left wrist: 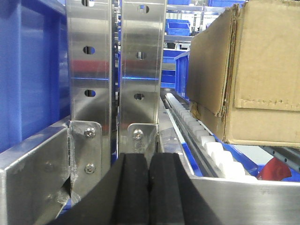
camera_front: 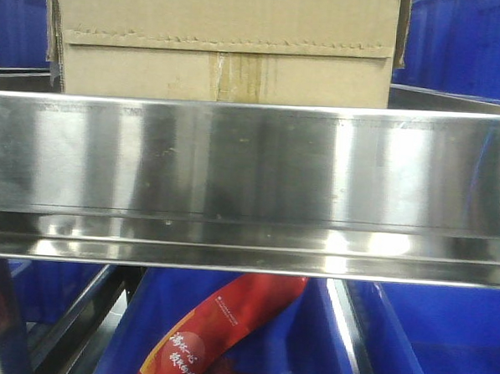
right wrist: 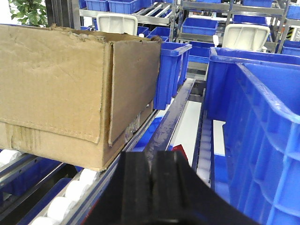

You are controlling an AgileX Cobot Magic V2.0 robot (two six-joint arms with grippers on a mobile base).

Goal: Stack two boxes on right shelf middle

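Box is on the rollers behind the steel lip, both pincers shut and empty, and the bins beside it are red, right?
Not quite: the bins are blue, as the right wrist view shows. The rest holds: the box sits behind the steel lip, left pincer and right pincer shut, empty.

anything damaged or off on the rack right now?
The cardboard box on the rollers is worn: ragged, torn top edge, wrinkled face, side flaps splayed and peeling at the corner. It sits flat. Only one box shows.

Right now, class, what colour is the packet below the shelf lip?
Red packet with white lettering, clearest in the front-facing view.
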